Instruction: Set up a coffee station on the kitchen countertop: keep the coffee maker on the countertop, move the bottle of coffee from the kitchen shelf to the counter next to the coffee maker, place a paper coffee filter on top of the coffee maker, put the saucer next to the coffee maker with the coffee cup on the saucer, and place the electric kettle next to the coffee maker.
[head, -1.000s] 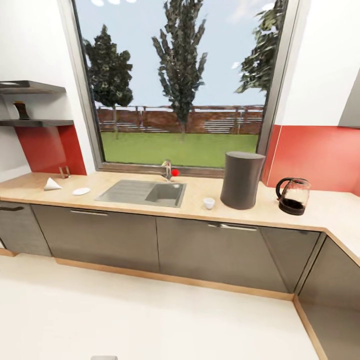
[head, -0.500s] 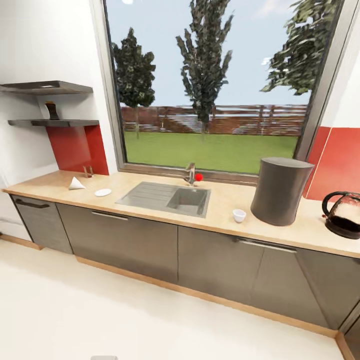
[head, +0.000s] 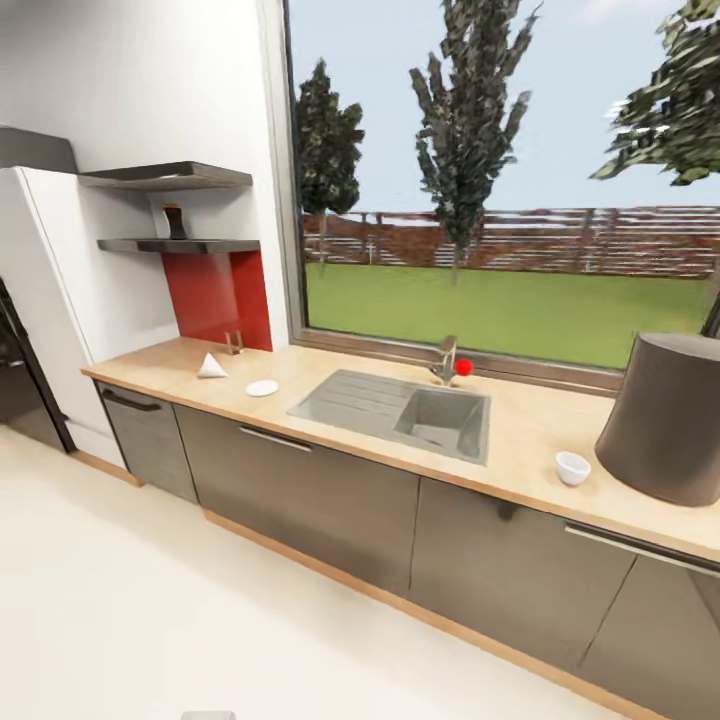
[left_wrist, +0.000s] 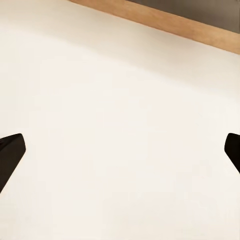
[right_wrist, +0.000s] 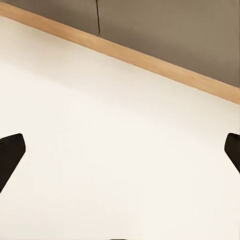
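On the pale countertop (head: 520, 432) the tall dark grey coffee maker (head: 668, 420) stands at the right edge of the head view. The tiny white coffee cup (head: 572, 467) sits just left of it. Far along the counter to the left lie the white saucer (head: 262, 388) and the folded paper coffee filter (head: 210, 366). The dark bottle of coffee (head: 175, 221) stands on the lower wall shelf (head: 180, 245). The electric kettle is out of view. My left gripper (left_wrist: 120, 155) and right gripper (right_wrist: 120, 155) both hang open over the cream floor, holding nothing.
A steel sink (head: 400, 410) with a faucet (head: 447, 358) is set in the counter under the big window. A small metal holder (head: 234, 343) stands by the red backsplash. Grey cabinets (head: 300, 490) line the front. A dark tall appliance (head: 18, 370) is at far left.
The whole head view has swung left and come nearer to the counter, so the camera moved. The kettle has slid out at the right, and the shelves now sit further in.
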